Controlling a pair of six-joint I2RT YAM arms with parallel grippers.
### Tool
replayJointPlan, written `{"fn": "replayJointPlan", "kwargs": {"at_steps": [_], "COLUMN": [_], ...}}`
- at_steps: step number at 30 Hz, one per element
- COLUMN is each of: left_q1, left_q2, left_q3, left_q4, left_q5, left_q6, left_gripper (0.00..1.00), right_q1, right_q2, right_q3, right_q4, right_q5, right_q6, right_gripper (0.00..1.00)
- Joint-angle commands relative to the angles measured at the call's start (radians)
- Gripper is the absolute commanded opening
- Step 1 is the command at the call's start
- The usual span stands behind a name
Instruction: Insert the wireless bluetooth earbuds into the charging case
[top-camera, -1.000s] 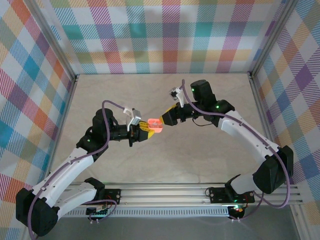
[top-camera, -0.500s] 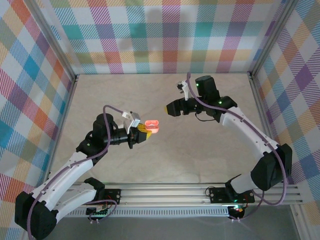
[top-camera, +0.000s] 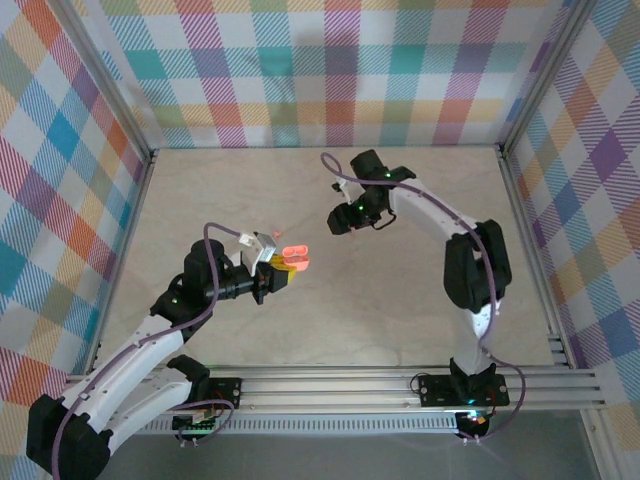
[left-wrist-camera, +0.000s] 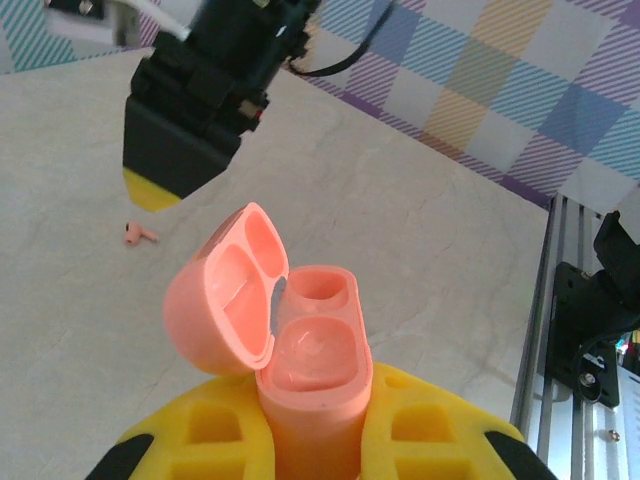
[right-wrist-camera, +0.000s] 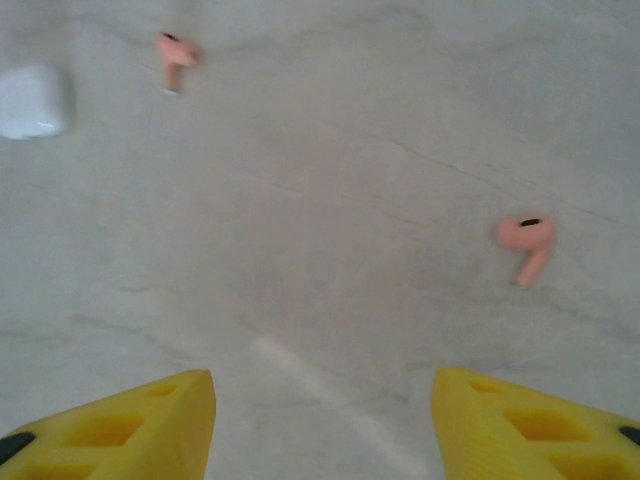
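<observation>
Earbuds: near earbud (right-wrist-camera: 527, 245) and far earbud (right-wrist-camera: 176, 55), both pink, loose on desk (right-wrist-camera: 330, 170), well apart, below spread right jaws | handling: tiny, light, smooth, likely to skid; pinch across bulb, not stem | case (left-wrist-camera: 310, 365): lid open, wells look empty, pinched upright in left jaws | unclear: case bottom hidden by jaws; white blob (right-wrist-camera: 30, 100) blurred, maybe second case

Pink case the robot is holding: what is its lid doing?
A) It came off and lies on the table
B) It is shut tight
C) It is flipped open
C: in the left wrist view, the pink case has its lid swung up to one side, joined at the hinge, so you can see inside.
</observation>
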Motion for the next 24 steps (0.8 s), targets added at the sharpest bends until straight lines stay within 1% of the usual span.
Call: {"fn": "replayJointPlan", "kwargs": {"at_steps": [1, 6, 8, 11, 17, 24], "left_q1": [0.005, 0.006, 0.006, 0.005, 0.005, 0.006], "left_q2": [-0.007, 0.033, 0.056, 0.091, 0.145, 0.169], "left_q3": [-0.016, -0.054, -0.071, -0.085, -0.072, -0.063], "left_q4": [0.046, 0.142, 0.200, 0.269, 0.281, 0.289], "left_q5": [-0.014, -0.014, -0.012, -0.012, -0.024, -0.033], "left_q6": [-0.023, -0.068, -0.096, -0.129, -0.131, -0.130], "left_gripper": [0.00, 0.00, 0.00, 0.00, 0.00, 0.00], "right_q1": [0.000, 0.005, 0.006, 0.006, 0.012, 0.016], "right_q2": [0.062, 0.161, 0.194, 0.246, 0.321, 0.370], "right_q3": [0.095, 0.192, 0.222, 0.274, 0.350, 0.411], "right_q4": [-0.144, -0.187, -0.204, -0.237, -0.275, -0.294], "right_q5": [0.124, 0.181, 0.209, 0.251, 0.286, 0.283], "right_q6": [-0.066, -0.075, -0.112, -0.126, -0.163, -0.194], "right_gripper": [0.59, 0.59, 0.60, 0.61, 0.61, 0.59]}}
